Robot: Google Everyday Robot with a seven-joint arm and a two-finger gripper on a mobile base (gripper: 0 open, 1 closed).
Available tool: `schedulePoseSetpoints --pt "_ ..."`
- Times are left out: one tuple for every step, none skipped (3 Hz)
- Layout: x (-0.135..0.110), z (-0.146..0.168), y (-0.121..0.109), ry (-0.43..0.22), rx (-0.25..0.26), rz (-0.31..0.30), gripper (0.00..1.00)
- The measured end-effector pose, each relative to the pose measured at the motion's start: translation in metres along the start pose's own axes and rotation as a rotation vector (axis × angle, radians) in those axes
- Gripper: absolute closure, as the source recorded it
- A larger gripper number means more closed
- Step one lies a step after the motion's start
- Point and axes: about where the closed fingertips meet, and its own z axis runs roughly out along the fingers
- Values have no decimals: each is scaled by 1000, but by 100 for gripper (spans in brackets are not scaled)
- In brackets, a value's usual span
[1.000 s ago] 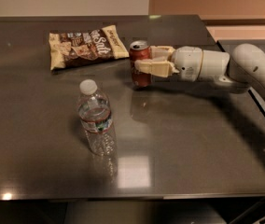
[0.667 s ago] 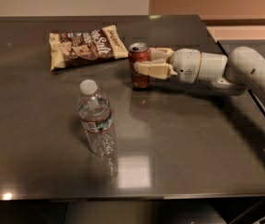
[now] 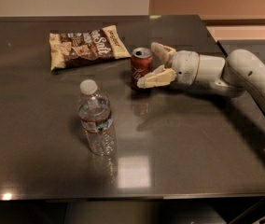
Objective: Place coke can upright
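- Red aluminium coke can (image 3: 141, 68) is standing upright on the dark table (image 3: 193, 139).
- The cream two-finger gripper (image 3: 154, 65) is flanking it, jaws apart, holding nothing.
- We are favouring a straight, nudge-free retreat.

One coke can (image 3: 141, 69), one water bottle (image 3: 96, 119), one snack bag (image 3: 87, 45), one gripper (image 3: 149, 65) beside the can.

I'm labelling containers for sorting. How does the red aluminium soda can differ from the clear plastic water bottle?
The red aluminium coke can is opaque and shorter; the clear plastic water bottle is see-through and taller. The can has a silver top, the bottle a white cap. The open gripper flanks the can; the bottle stands alone, nearer the camera. Both stand upright on the dark table.
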Motion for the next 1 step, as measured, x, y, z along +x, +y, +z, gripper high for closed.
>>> schedulePoseSetpoints --pt "0 0 0 0 0 0 0"
